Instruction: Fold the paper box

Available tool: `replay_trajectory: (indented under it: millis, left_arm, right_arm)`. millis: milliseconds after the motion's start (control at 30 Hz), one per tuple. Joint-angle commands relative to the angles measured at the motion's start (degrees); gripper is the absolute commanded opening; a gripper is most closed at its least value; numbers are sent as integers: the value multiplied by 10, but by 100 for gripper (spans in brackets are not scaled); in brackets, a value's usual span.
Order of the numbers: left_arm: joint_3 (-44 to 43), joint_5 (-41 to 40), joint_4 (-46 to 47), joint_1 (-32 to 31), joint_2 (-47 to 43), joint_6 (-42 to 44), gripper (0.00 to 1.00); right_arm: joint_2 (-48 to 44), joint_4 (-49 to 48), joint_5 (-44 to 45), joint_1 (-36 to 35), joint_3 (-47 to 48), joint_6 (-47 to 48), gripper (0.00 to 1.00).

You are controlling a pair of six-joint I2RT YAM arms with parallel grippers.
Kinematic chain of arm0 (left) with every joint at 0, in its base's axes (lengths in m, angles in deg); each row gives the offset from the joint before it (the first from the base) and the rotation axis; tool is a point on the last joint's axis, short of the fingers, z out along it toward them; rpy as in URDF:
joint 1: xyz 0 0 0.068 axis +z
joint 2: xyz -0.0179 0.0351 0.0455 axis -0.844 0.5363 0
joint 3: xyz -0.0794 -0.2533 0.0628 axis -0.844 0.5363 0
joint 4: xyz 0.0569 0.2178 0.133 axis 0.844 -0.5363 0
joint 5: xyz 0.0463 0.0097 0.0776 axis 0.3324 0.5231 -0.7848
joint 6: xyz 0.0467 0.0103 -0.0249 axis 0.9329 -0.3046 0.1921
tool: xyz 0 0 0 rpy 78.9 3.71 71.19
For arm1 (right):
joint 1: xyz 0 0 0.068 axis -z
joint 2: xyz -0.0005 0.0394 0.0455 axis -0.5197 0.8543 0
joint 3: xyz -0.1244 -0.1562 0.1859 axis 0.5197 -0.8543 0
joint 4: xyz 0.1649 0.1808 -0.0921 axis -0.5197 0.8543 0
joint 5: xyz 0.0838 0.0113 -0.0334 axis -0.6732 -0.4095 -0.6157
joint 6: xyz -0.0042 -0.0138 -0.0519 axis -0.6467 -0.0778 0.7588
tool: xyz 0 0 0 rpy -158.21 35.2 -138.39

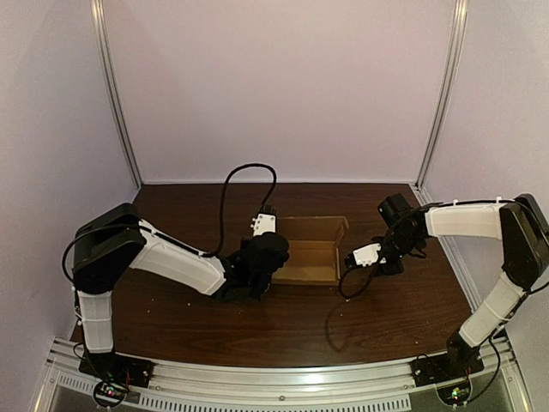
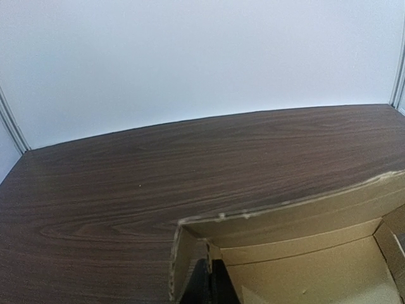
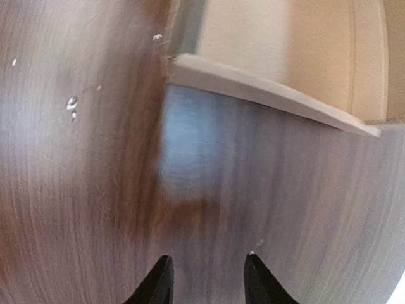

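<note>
Dark table [image 1: 360, 318] holds paper box [image 1: 309, 253] between left arm [image 1: 176, 260] and right arm [image 1: 463, 221].

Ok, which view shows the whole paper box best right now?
Top external: the paper box shows whole, open-topped, on the table. The left wrist view shows much of the box but cuts off its near side. The right wrist view shows only one edge, a corner and part of the inside at the top right of the frame.
</note>
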Motion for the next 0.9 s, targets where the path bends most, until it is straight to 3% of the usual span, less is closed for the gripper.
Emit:
replay_trajectory:
  millis: [0, 167, 400, 867]
  left_arm:
    - [12, 76, -58, 19, 40, 38, 0]
    - [5, 82, -63, 21, 43, 42, 0]
    - [-20, 117, -105, 21, 30, 26, 0]
    - [53, 112, -101, 21, 29, -22, 0]
  right_arm:
    - [46, -75, 95, -57, -16, 16, 31]
    - [101, -145, 167, -137, -6, -4, 20]
    - [130, -171, 205, -237, 6, -50, 16]
    - [106, -114, 184, -301, 50, -180, 16]
